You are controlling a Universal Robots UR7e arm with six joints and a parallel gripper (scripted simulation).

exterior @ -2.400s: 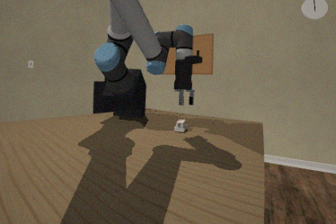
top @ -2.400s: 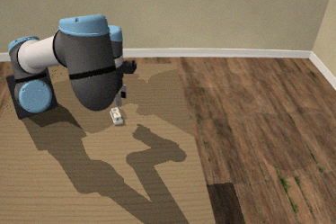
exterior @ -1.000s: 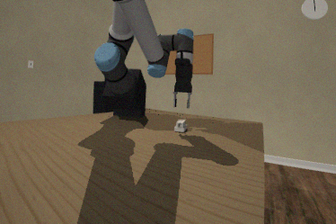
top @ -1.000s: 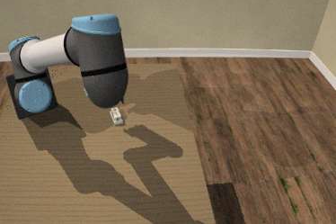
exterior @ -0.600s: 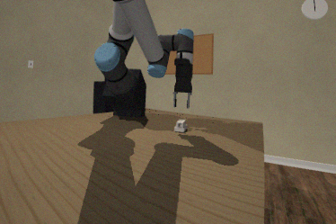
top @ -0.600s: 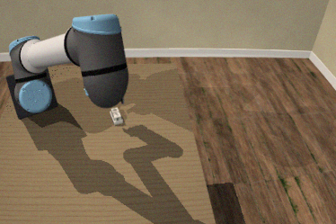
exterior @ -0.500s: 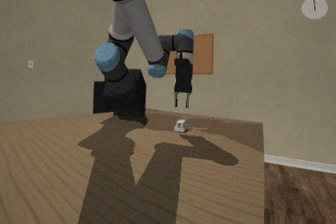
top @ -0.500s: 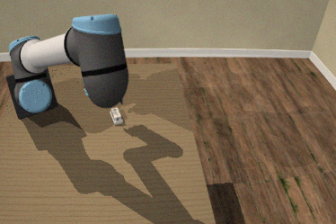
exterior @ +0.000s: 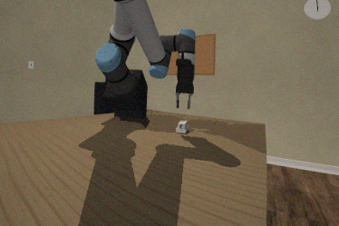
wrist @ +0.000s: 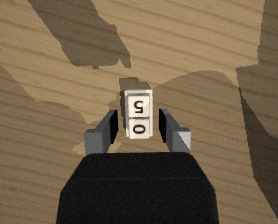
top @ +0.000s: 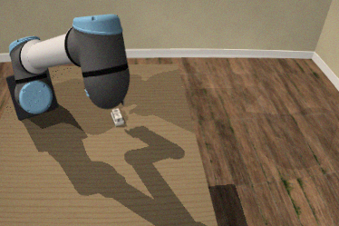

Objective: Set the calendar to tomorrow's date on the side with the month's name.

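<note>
Gripper released, nothing between the fingers, pointing straight down above the calendar. Calendar seen between the fingers, not touched, standing on the wooden table. Top faces read 0 on the nearer cube and 5 on the farther cube. Left of the calendar in the top view, the arm's dark base.

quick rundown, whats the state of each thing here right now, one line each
gripper: open, nothing held, hanging above the calendar with a finger to either side in the wrist view
calendar tray: flat on the table, not touched
cube showing 5: seated in the tray, far one in the wrist view
cube showing 0: seated beside it, near one
arm: bent over the calendar
</note>
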